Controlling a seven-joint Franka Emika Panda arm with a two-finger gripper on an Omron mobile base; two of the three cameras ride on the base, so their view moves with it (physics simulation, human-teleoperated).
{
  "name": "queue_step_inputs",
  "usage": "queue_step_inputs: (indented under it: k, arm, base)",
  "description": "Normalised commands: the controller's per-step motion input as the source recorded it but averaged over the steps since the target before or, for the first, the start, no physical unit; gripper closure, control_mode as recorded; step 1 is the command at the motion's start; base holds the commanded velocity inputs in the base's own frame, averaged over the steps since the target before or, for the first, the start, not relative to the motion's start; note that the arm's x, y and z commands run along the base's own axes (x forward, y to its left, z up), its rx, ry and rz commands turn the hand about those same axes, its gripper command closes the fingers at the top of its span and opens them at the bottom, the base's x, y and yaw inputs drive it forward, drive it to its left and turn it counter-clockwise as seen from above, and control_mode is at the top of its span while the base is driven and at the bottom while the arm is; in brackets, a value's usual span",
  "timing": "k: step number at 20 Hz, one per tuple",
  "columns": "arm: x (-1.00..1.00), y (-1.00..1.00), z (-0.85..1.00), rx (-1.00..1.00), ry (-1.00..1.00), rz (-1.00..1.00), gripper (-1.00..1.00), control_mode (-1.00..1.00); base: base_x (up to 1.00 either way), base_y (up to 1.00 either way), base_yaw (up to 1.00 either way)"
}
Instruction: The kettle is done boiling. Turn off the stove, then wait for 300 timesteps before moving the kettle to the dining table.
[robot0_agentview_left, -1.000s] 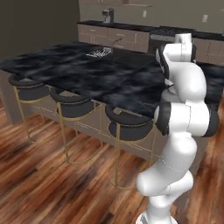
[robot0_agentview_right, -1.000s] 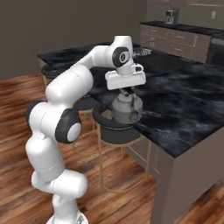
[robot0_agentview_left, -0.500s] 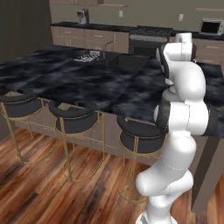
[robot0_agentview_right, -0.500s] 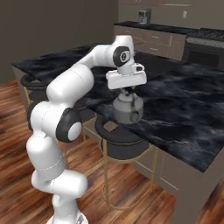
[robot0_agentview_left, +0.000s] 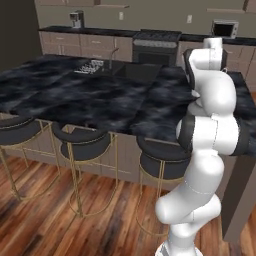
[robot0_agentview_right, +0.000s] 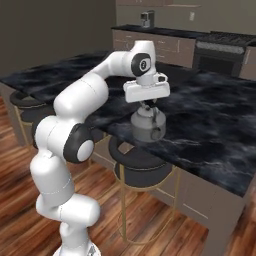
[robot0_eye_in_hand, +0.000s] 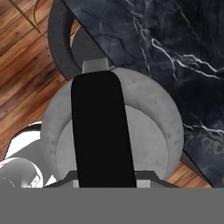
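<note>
1. The kettle (robot0_agentview_right: 148, 126) is carried by its dark arched handle (robot0_eye_in_hand: 101, 131) under the gripper (robot0_agentview_right: 148, 106). In the right base view it hangs at the near edge of the dining table (robot0_agentview_right: 210, 115). Whether its base already touches the marble cannot be told.
2. The fingers are judged to be clenched on the handle, since the kettle hangs directly below the hand. The fingertips themselves are hidden in the hand view, so this is not seen outright.
3. In the hand view the kettle straddles the table edge, with a stool (robot0_eye_in_hand: 65, 39) and the wood floor (robot0_eye_in_hand: 22, 65) under its outer part. The kettle should therefore be brought further inward over the marble before it is lowered.
4. The descent should be made straight down and slowly, with the body kept level so that the flat base lands whole.
5. The grasp should be released only once the kettle is fully supported and well inside the edge, otherwise it may tip onto the stool.
6. The stove (robot0_agentview_right: 220, 47) stands well apart by the far wall.
</note>
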Motion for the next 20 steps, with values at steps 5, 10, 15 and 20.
queue_step_inputs:
  k: [5,10,15,20]
  arm:
    - [0.00,0.00,0.00,0.00,0.00,0.00,1.00,1.00]
    - [0.00,0.00,0.00,0.00,0.00,0.00,1.00,1.00]
    - [0.00,0.00,0.00,0.00,0.00,0.00,1.00,1.00]
    - [0.00,0.00,0.00,0.00,0.00,0.00,1.00,1.00]
  base:
    - [0.43,0.21,-0.20]
    - [0.52,0.22,-0.19]
    - [0.55,0.21,-0.15]
    - [0.48,0.11,-0.11]
